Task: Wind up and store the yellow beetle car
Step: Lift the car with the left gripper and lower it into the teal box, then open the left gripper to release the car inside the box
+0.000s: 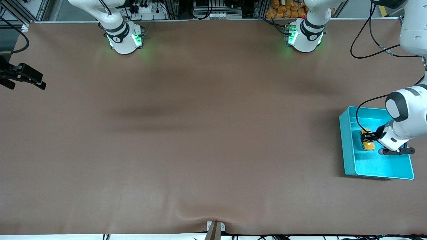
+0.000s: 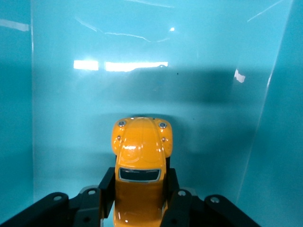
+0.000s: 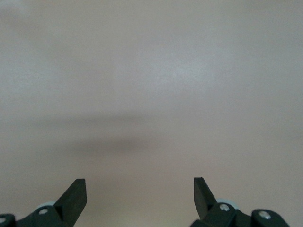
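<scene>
The yellow beetle car (image 1: 367, 142) (image 2: 141, 165) is small, glossy yellow-orange with a dark window. My left gripper (image 1: 368, 137) (image 2: 139, 182) is shut on it, one black finger on each side of its body. Car and gripper are inside the turquoise bin (image 1: 348, 146) (image 2: 57, 118) at the left arm's end of the table; whether the wheels touch the bin floor I cannot tell. My right gripper (image 1: 41, 82) (image 3: 140, 191) waits over the right arm's end of the table, open with nothing between its fingers.
The brown table (image 1: 200, 133) spreads bare between the two arms. The bin's walls (image 2: 279, 142) rise close around the car. Black cables (image 1: 370, 36) hang beside the left arm, and a small bracket (image 1: 215, 228) sits at the table's front edge.
</scene>
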